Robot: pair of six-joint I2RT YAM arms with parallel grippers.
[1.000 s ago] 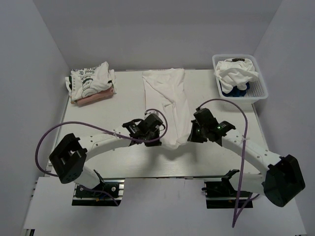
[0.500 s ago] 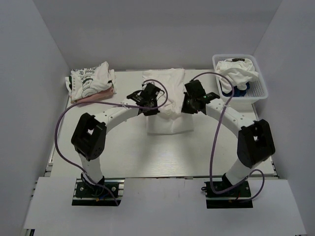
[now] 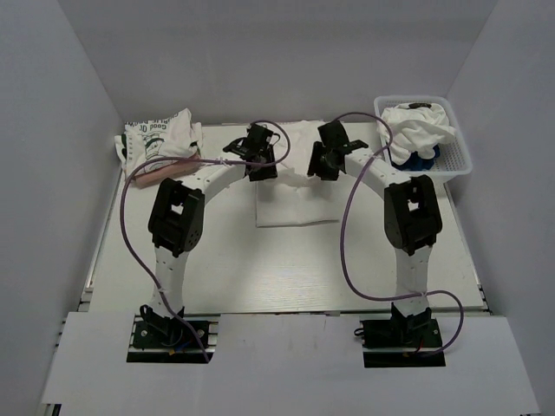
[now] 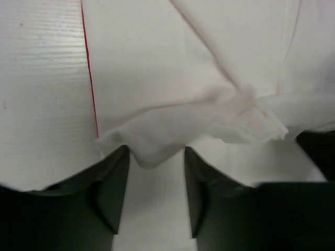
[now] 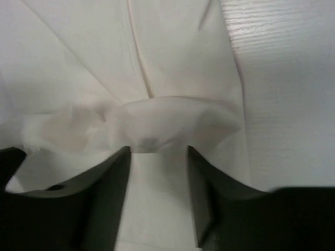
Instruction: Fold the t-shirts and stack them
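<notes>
A plain white t-shirt (image 3: 295, 206) lies folded over on itself at the middle back of the table. My left gripper (image 3: 259, 165) hangs over its far left part and my right gripper (image 3: 323, 163) over its far right part. In the left wrist view the left gripper (image 4: 156, 157) is open, and a loose fold of the t-shirt (image 4: 157, 68) lies just past its fingertips, unpinched. The right gripper (image 5: 158, 154) is open too, with a bunched hem of the t-shirt (image 5: 172, 52) lying free in front of it. Folded t-shirts (image 3: 160, 143) are stacked at the back left, a lettered white one on top and a pinkish one beneath.
A white lattice basket (image 3: 455, 160) stands at the back right, holding a crumpled white shirt (image 3: 421, 126) over a blue one (image 3: 414, 160). Both arms reach far out, and purple cables (image 3: 347, 251) loop over the table. A thin red line (image 4: 89, 78) runs along the shirt's left edge.
Both arms swung from the near side to the back, carrying the shirt's near end over its far half. Both grippers then opened and let the cloth go.
</notes>
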